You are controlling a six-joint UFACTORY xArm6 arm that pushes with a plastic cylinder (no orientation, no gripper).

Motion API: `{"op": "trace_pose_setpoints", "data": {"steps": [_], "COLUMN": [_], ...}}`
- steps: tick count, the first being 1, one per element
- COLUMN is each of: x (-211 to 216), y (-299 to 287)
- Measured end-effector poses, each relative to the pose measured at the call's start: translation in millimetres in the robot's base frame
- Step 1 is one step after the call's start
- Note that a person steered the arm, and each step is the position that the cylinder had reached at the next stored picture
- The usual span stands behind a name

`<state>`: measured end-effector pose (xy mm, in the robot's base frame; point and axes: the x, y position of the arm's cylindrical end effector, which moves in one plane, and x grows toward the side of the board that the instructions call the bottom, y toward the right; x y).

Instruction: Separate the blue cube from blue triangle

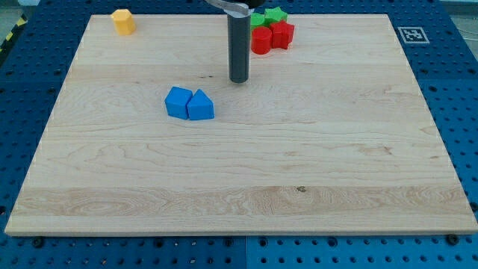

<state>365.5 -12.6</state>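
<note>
Blue cube (178, 101) touches blue triangle (199, 105); my tip (238, 79), bare of fingers, stands up-right of them, nothing between.

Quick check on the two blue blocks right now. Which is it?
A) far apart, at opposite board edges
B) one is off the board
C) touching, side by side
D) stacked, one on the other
C: the blue cube and the blue triangle sit side by side with no gap between them, cube on the view's left; my tip is apart from both, up and to the view's right.
</note>
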Motion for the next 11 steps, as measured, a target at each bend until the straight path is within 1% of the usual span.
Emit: {"op": "trace_pose_setpoints", "data": {"steps": [1,5,6,7,9,10,11], "x": [9.5,99.0,110.8,116.4,116.4,107.7,89.5], "y": [-7.3,-29.5,-36.8,-64.6,-81.9,-110.8,-123.2]}}
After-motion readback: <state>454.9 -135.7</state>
